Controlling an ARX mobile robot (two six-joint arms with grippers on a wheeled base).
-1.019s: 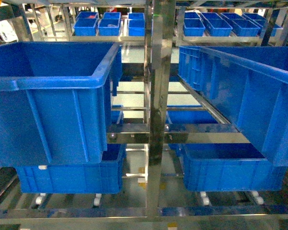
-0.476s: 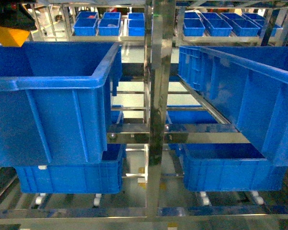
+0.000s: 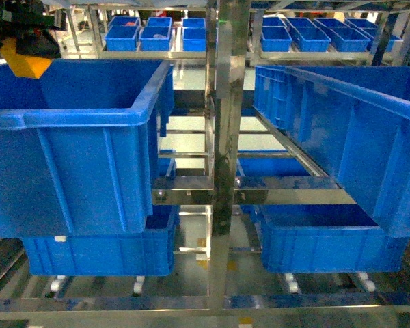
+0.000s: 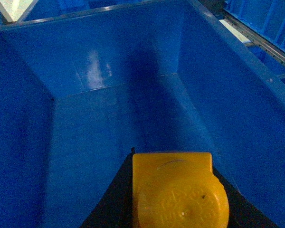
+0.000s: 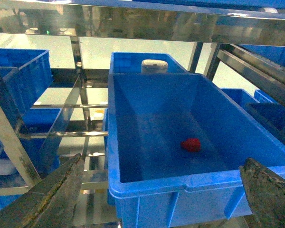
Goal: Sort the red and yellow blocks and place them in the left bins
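Overhead, left gripper (image 3: 24,37) clamps one yellow block (image 4: 178,190) above one blue bin (image 3: 89,116); right gripper (image 5: 161,199) spread.

A steel rack upright (image 3: 227,137) stands centre. Small blue trays (image 3: 156,34) line the far shelf. A white cylinder (image 5: 154,66) sits behind a crate.

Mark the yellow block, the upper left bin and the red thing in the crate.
yellow block (image 4: 180,194): left wrist view, studded top.
upper left bin (image 3: 82,116): head view, front rim.
red object (image 5: 191,145): right wrist view, its middle.
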